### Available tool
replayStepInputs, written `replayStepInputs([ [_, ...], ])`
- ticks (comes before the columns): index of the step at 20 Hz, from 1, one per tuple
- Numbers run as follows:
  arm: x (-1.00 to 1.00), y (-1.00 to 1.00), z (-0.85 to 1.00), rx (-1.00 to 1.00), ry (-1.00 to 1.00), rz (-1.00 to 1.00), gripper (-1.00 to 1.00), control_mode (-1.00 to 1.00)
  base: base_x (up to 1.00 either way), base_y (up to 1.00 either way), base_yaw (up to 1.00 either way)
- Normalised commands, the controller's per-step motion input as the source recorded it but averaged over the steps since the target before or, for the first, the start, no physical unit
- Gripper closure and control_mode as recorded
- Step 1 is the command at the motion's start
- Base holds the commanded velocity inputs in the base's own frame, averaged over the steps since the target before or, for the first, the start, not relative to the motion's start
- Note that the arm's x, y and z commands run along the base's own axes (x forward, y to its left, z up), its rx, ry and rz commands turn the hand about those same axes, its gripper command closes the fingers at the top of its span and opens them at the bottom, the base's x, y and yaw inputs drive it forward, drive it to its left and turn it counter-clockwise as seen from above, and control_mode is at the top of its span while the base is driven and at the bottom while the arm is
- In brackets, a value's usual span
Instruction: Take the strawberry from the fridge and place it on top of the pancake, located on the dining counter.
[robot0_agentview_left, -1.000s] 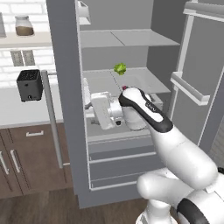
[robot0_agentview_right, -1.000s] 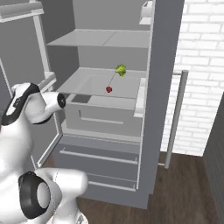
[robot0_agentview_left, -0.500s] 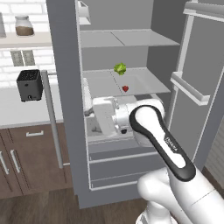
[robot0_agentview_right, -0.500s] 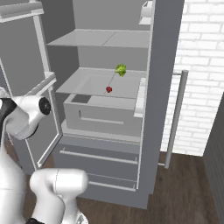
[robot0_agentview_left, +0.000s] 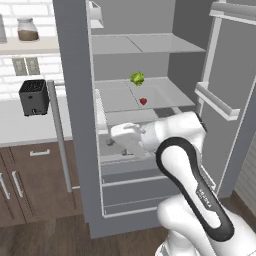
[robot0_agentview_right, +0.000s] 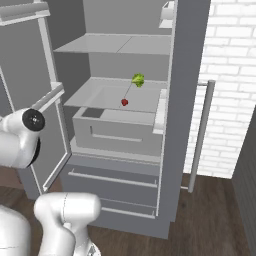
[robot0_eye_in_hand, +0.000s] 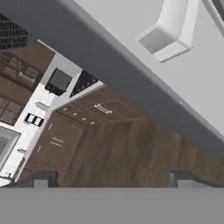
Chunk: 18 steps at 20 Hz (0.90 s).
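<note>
Jaws spread wide with nothing between them; the two small dark finger tips (robot0_eye_in_hand: 41, 177) sit far apart at the bottom of the hand view, looking out over dark brown wood-grain floor (robot0_eye_in_hand: 131, 148) and brown cabinet fronts. White glossy two-finger gripper (robot0_agentview_left: 120, 142) hangs low in front of the tall plain matte grey fridge (robot0_agentview_left: 75, 100), level with its pale grey box-shaped crisper drawer (robot0_agentview_right: 117, 131), below the shelf. Tiny red rounded strawberry (robot0_agentview_left: 143, 101) lies on the flat pale grey middle shelf (robot0_agentview_right: 107, 95), well apart from the gripper, untouched. Green crinkled leafy clump (robot0_agentview_left: 137, 78) sits on the same shelf, behind the berry, near but not touching. Both fridge doors stand open; long thin grey bar handle (robot0_agentview_right: 200, 135) runs vertical on the door edge. Small black boxy toaster (robot0_agentview_left: 34, 97) stands on the white worktop (robot0_agentview_left: 30, 125) over brown wood base cabinets with thin metal pulls. White brick wall (robot0_agentview_right: 230, 75) beside the fridge.
</note>
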Motion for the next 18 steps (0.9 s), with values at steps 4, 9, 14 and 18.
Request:
replayStepInputs([
  [4, -0.14, -0.85, 0.49, -0.46, -0.21, -0.07, -1.0, -1.0, 0.0, 0.0, 0.0],
  [9, -0.06, -0.82, 0.15, -0.48, -0.08, -0.13, -1.0, -1.0, 0.0, 0.0, 0.0],
  [14, -0.01, -0.85, -0.11, -0.4, -0.02, -0.16, -1.0, -1.0, 0.0, 0.0, 0.0],
  [18, 0.0, -0.54, -0.25, -0.06, 0.0, -0.13, -1.0, -1.0, 0.0, 0.0, 0.0],
])
